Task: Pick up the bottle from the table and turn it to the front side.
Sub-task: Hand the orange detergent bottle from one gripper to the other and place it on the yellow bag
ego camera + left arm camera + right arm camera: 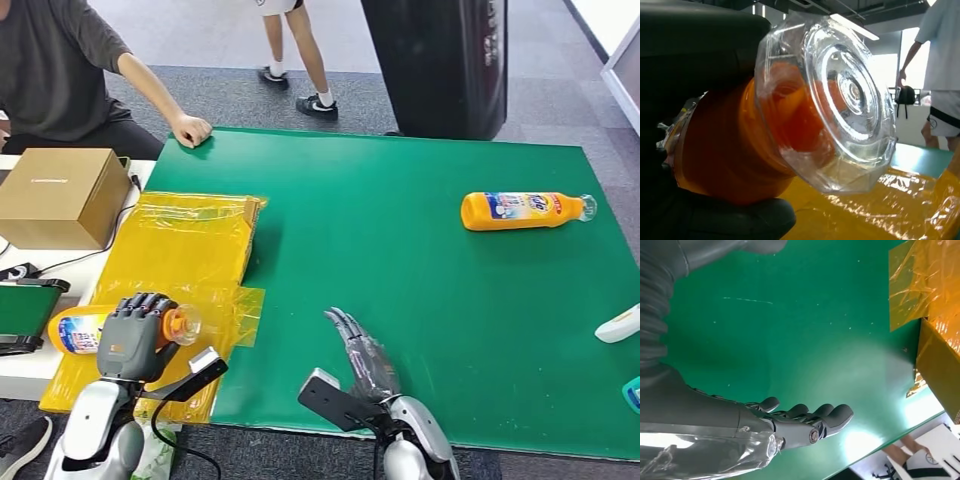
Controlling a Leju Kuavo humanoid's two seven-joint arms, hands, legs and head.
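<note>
My left hand (136, 335) grips an orange bottle (81, 331) lying crosswise over the yellow plastic sheet at the table's near left, its clear cap (186, 324) pointing right. Up close, the clear cap (836, 100) and orange neck (730, 150) sit between my dark fingers (734, 220). A second orange bottle (524, 210) with a blue and white label lies on its side on the green table (423, 260) at the far right. My right hand (362, 355) hovers open over the table's near edge, fingers straight (806, 417), holding nothing.
A yellow plastic sheet (189, 250) covers a box at the left. A cardboard box (60, 195) and a tablet (26, 310) sit on the side table. A person's hand (190, 130) rests on the far left corner; another person (298, 60) stands behind. White and teal items (623, 325) lie at the right edge.
</note>
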